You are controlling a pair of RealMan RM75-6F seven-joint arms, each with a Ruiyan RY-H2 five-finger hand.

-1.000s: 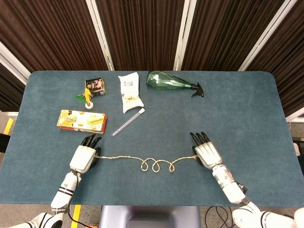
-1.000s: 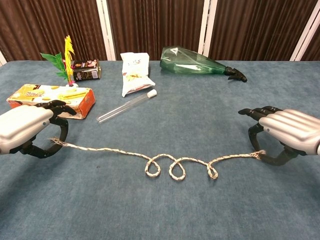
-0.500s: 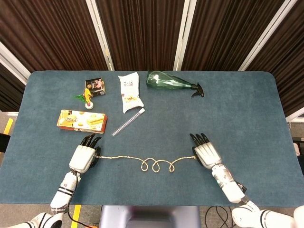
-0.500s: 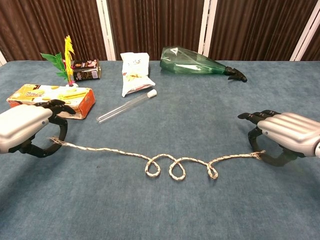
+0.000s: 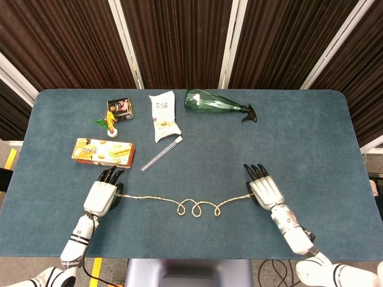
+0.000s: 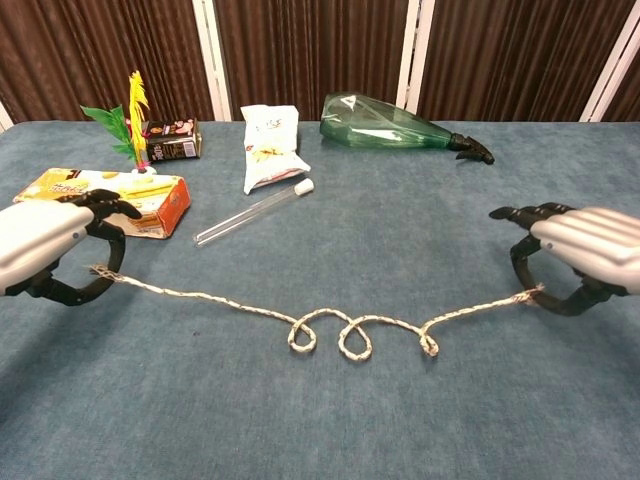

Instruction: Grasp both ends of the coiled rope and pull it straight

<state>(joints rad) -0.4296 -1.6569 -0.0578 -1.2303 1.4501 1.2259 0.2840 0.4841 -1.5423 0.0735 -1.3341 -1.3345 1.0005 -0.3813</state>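
We find the rope (image 6: 330, 325) lying on the blue table (image 5: 311, 131) between the two hands — three small loops at its middle. The left hand (image 5: 100, 196) pinches one end; the right hand (image 5: 265, 191) pinches the other. Both ends sit lifted slightly off the cloth.

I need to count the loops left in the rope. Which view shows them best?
The chest view: the rope lies close and large, its loops plainly separate. The head view shows the whole rope from above, but its loops are small.
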